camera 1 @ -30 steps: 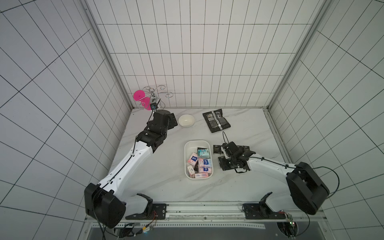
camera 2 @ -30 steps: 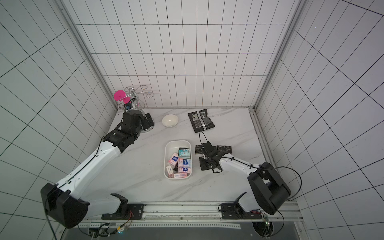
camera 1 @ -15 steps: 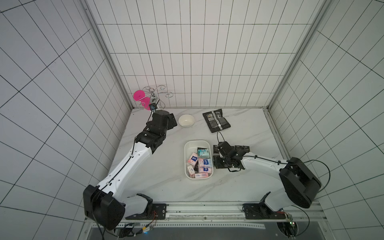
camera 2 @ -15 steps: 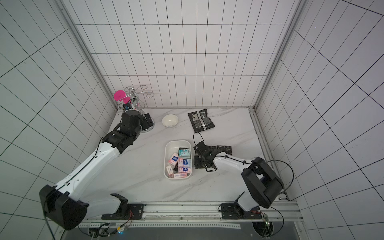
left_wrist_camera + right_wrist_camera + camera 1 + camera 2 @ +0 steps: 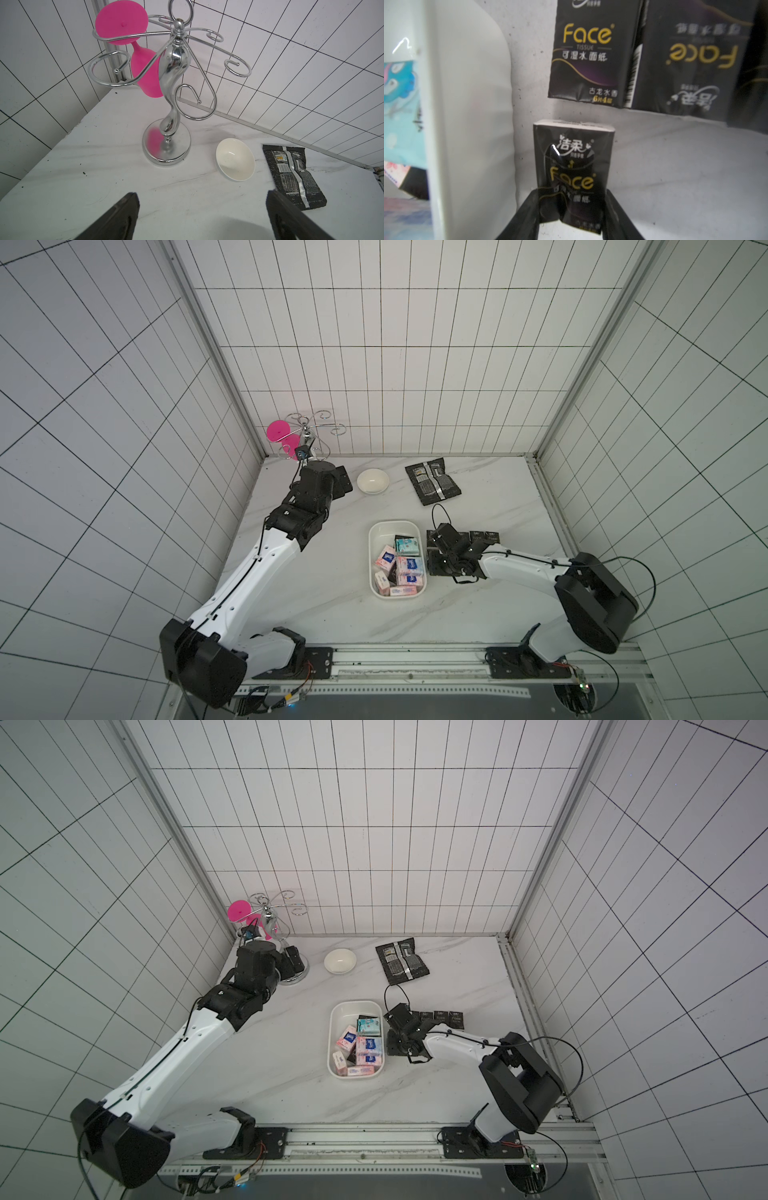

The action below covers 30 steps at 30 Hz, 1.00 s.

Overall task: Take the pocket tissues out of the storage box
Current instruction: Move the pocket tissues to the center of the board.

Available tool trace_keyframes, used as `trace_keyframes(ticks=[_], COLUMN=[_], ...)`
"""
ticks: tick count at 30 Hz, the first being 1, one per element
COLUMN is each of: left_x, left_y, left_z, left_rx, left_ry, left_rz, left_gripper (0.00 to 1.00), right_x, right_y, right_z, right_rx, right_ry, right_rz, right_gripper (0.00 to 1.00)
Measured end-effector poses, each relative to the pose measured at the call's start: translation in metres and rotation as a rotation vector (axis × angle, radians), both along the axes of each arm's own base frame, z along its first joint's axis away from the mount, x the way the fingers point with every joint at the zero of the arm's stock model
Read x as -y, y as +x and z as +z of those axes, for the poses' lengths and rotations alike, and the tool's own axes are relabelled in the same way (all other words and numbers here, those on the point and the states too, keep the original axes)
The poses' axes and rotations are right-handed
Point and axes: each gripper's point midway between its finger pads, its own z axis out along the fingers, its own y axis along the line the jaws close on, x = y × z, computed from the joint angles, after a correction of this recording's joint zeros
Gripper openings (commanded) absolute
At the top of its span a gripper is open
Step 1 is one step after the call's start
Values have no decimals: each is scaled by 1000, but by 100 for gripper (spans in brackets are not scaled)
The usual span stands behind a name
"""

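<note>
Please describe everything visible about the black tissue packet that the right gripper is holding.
The black packet is a soft rectangular pack of glossy film, with gold "Face" lettering and white Chinese characters. Its front is creased. The right gripper pinches one end by both sides. It is outside the storage box, beside its white wall, over the table.

The storage box [image 5: 388, 531], a shallow white tray with rounded corners, sits near the middle of the counter [image 5: 324, 580], its long sides running front to back. Pocket tissues [image 5: 409, 570] lie heaped toward its front end: pink-white packets with blue labels, and a teal packet [image 5: 406, 545] behind them. Just outside its right wall, the right gripper [image 5: 572, 194] pinches a black packet [image 5: 572, 166] with gold "Face" lettering, creased at the grip. More black packets [image 5: 484, 536] lie flat in a row beyond it.
</note>
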Motion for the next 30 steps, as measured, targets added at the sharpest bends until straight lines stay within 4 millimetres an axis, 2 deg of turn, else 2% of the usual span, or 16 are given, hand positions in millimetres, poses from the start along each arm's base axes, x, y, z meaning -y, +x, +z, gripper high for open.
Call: trace_keyframes(ticks=[15,30], left_x=[0,0], left_y=[-1,-1], left_z=[-1,-1], left_rx=[-6,-7], left_ry=[2,3], left_rz=[-1,0], left_gripper=[99,99], right_x=[4,6], right_y=[7,11], right_z=[-4,-6], right_rx=[-2,6], right_ry=[-4,-9], right_rz=[-23,-13], right_gripper=[49,54])
